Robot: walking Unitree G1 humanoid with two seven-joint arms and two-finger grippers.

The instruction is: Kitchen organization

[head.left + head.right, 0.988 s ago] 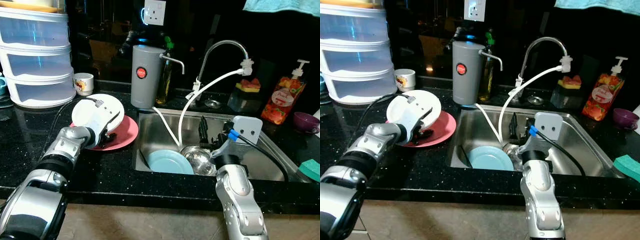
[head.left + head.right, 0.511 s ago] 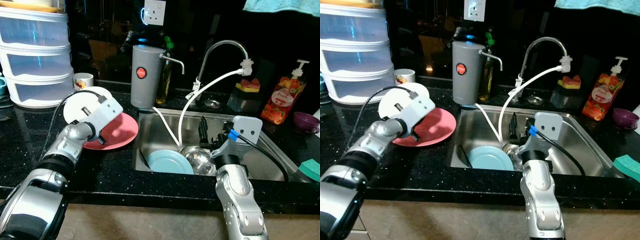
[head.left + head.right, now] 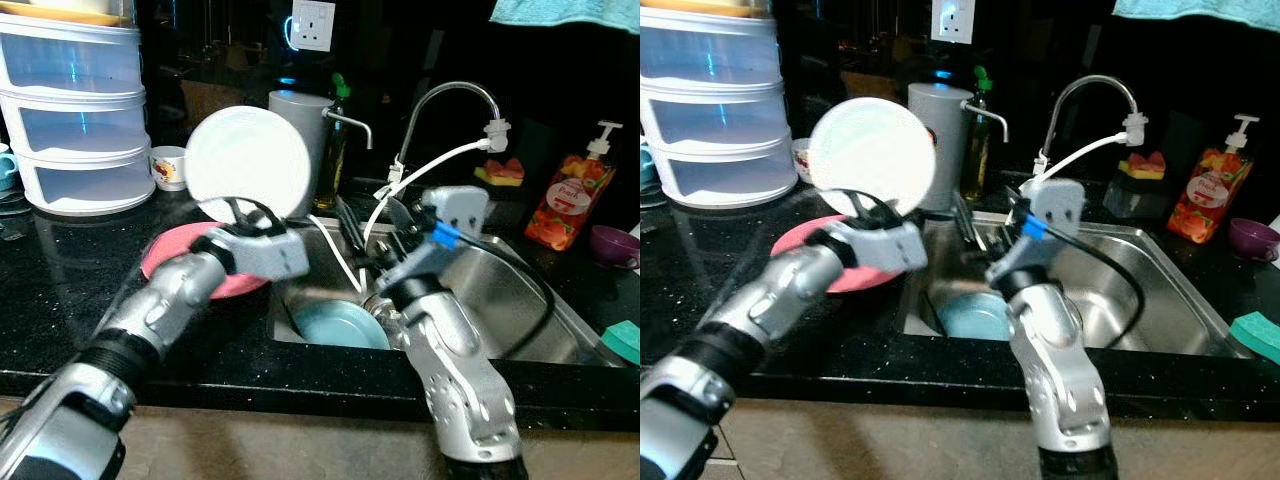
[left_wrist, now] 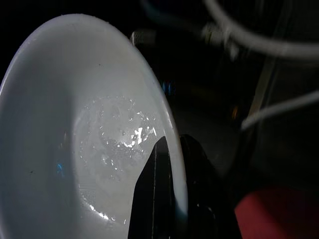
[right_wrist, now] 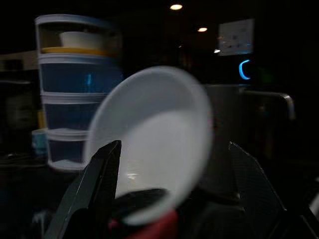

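Observation:
My left gripper (image 3: 243, 214) is shut on the lower rim of a white plate (image 3: 248, 163), holding it upright in the air over the sink's left edge. In the left wrist view its black fingers (image 4: 158, 199) pinch the wet plate (image 4: 75, 139). A pink plate (image 3: 165, 256) lies on the black counter below it. My right gripper (image 3: 368, 230) is raised over the sink (image 3: 520, 300), open and pointing at the white plate (image 5: 154, 134), with nothing between its fingers (image 5: 94, 194). A light blue plate (image 3: 335, 325) lies in the sink.
A grey water dispenser (image 3: 322, 120), the faucet (image 3: 450, 100) and a white hose stand behind the sink. Stacked plastic containers (image 3: 75, 110) and a mug (image 3: 168, 168) are at the back left. A soap bottle (image 3: 565, 200), a purple cup (image 3: 612, 243) and a green sponge (image 3: 625, 340) sit on the right.
My left gripper has lifted the white plate off the pink plate and carried it up and right toward the sink. My right arm has risen from the sink toward the plate.

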